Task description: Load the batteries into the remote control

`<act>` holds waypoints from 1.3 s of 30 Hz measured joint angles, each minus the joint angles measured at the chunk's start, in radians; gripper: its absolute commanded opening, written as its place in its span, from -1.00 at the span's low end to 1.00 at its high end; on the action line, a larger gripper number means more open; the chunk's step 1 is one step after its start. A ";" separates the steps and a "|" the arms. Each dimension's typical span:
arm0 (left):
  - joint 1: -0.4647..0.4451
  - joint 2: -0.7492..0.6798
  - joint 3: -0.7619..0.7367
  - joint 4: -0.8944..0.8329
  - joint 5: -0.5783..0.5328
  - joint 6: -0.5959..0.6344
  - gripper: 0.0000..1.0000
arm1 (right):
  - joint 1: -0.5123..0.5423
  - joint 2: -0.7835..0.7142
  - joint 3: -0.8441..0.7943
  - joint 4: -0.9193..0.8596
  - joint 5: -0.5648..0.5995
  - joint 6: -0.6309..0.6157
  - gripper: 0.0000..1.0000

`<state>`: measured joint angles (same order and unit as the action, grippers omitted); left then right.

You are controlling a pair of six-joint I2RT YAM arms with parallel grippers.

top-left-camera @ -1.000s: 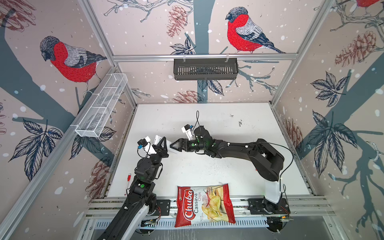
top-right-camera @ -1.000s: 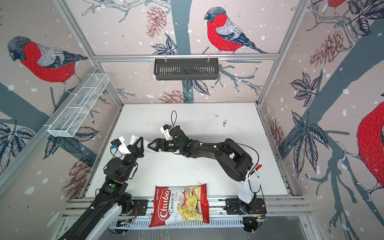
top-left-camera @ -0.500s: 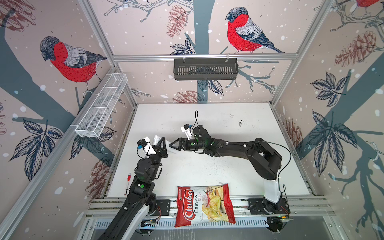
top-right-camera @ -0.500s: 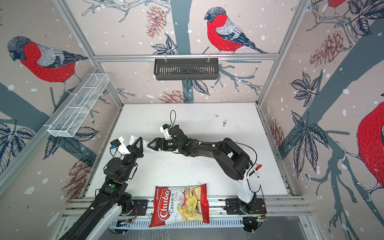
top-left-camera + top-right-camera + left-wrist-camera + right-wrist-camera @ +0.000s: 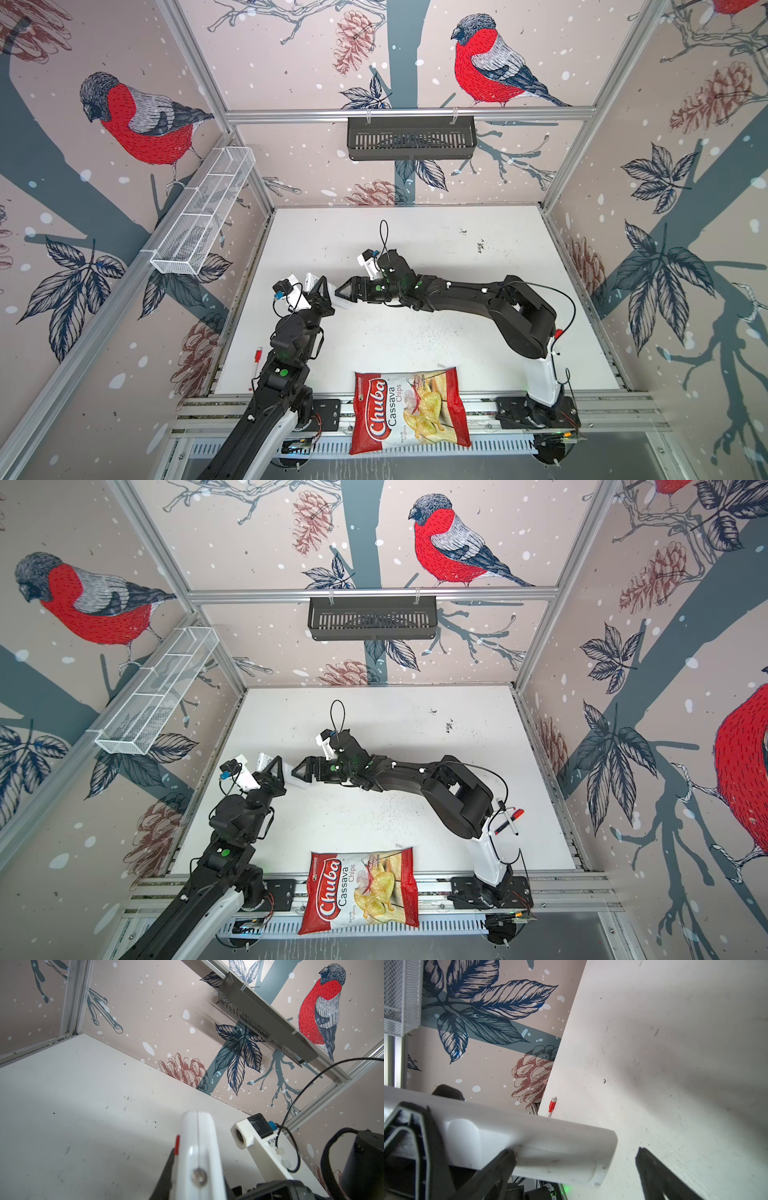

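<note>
My left gripper (image 5: 323, 286) is shut on the remote control (image 5: 310, 282), a slim white bar held off the table at the left. In the left wrist view the remote control (image 5: 197, 1147) shows edge-on with a red button on its side, and a dark finger (image 5: 167, 1172) presses against it. My right gripper (image 5: 338, 293) is open, its jaws on either side of the remote's free end. In the right wrist view one finger (image 5: 500, 1167) touches the remote control (image 5: 529, 1138); the opposite finger stands apart from it. The batteries are out of view.
A Chuba chips bag (image 5: 409, 409) lies over the table's front rail. A red-capped marker (image 5: 256, 359) lies by the left table edge, and more markers (image 5: 509, 818) by the right arm's base. A black basket (image 5: 411, 137) hangs on the back wall, a white wire basket (image 5: 203, 212) on the left wall.
My right gripper has crept a little to the left, closer onto the remote's free end. The left arm and the remote have stayed put.
</note>
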<state>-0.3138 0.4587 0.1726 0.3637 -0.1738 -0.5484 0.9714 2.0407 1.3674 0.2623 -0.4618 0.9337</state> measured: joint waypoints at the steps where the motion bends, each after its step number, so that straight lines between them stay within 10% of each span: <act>1: 0.000 0.000 0.000 -0.009 -0.002 0.001 -1.00 | 0.003 0.000 0.006 -0.020 0.013 -0.009 0.89; 39: -0.003 0.049 -0.004 0.031 0.120 -0.007 -1.00 | -0.010 -0.108 -0.119 -0.043 0.082 -0.048 0.89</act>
<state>-0.3164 0.5076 0.1688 0.3950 -0.0536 -0.5552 0.9611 1.9324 1.2488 0.2188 -0.3798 0.8860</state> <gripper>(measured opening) 0.209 0.946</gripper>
